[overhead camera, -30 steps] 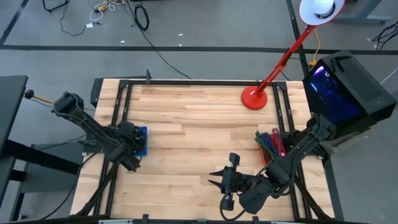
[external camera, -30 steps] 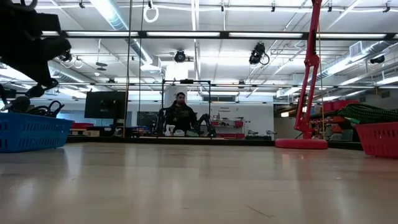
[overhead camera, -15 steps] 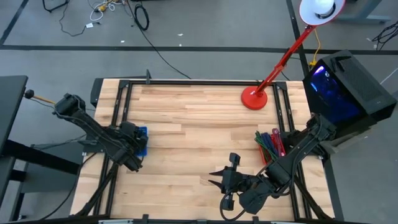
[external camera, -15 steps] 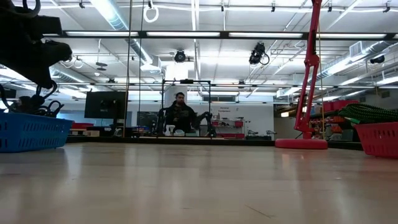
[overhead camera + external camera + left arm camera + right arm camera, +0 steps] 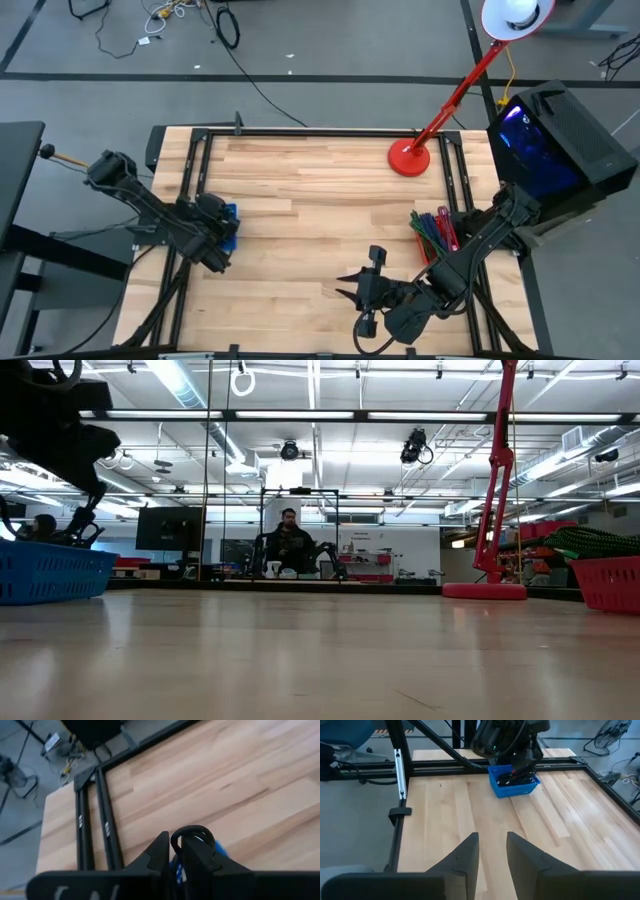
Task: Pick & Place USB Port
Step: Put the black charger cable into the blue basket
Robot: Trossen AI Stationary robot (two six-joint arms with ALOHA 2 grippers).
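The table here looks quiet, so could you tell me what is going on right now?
The left gripper hangs over the blue basket at the table's left edge, a black cable loop between its narrowly parted fingers. The right gripper waits near the table's front edge, fingers apart, holding nothing. A red basket of cables sits on the right, near the red lamp.

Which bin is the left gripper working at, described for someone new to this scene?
On the wooden table, look to the left edge, under the left gripper. The blue bin sits there holding dark cables, unlike the red bin at the right edge with green and red ones.
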